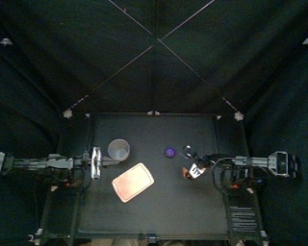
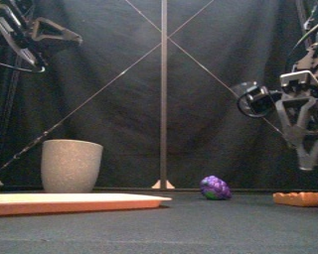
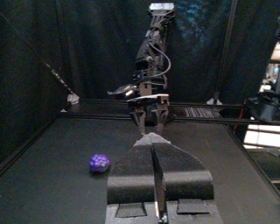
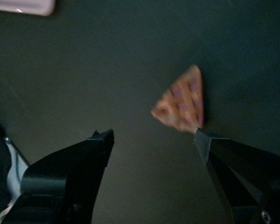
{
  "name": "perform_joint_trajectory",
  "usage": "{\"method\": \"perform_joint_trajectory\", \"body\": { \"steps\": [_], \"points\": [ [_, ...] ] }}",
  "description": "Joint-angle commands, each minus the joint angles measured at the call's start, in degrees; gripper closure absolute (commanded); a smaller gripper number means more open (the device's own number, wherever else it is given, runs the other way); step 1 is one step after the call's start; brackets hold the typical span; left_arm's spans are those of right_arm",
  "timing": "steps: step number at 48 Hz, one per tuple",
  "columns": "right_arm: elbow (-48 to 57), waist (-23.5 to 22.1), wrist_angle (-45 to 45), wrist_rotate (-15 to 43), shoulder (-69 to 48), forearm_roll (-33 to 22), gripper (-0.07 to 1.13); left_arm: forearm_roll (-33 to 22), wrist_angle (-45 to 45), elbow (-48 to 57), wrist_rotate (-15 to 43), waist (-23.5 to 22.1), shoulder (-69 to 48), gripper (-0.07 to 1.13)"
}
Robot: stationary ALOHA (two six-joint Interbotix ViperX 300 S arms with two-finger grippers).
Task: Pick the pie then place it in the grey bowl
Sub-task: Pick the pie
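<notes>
My right gripper hangs over the right side of the table, jaws spread wide and holding nothing. The pie slice lies flat on the table just ahead of the gap between them. My left gripper rests at the left, jaws pressed together, empty. The tall grey speckled cup stands upright behind the pink tray, with a purple toy to its right.

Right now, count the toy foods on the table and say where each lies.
2. A purple toy lies mid-table, right of the grey cup; the pie slice lies farther right, below the right gripper. None seems hidden.
</notes>
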Motion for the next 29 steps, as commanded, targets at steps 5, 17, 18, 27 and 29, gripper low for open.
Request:
{"method": "perform_joint_trajectory", "body": {
  "steps": [5, 17, 18, 27, 29],
  "points": [
    [-2.4, -2.1, 4.7, 9.8, -1.1, -6.8, 0.01, 0.0, -0.6, -0.5, 0.1, 0.4, 0.3, 1.04],
    [-1.5, 5.3, -4.5, 29.8, 2.8, -21.4, 0.01, 0.0, -0.6, 0.4, 0.1, 0.4, 0.3, 1.04],
    [-1.5, 5.8, -4.7, 31.4, 3.3, -22.7, 0.01, 0.0, -0.6, 0.4, 0.1, 0.5, 0.3, 1.04],
    [-2.1, 9.1, -5.6, 40.1, 7.5, -29.7, 0.01, 0.0, -0.6, 0.4, 0.1, 0.5, 0.3, 1.04],
    [-2.2, 9.6, -5.9, 40.5, 8.3, -30.2, 0.01, 0.0, -0.6, 0.5, 0.1, 0.5, 0.3, 1.04]
  ]
}}
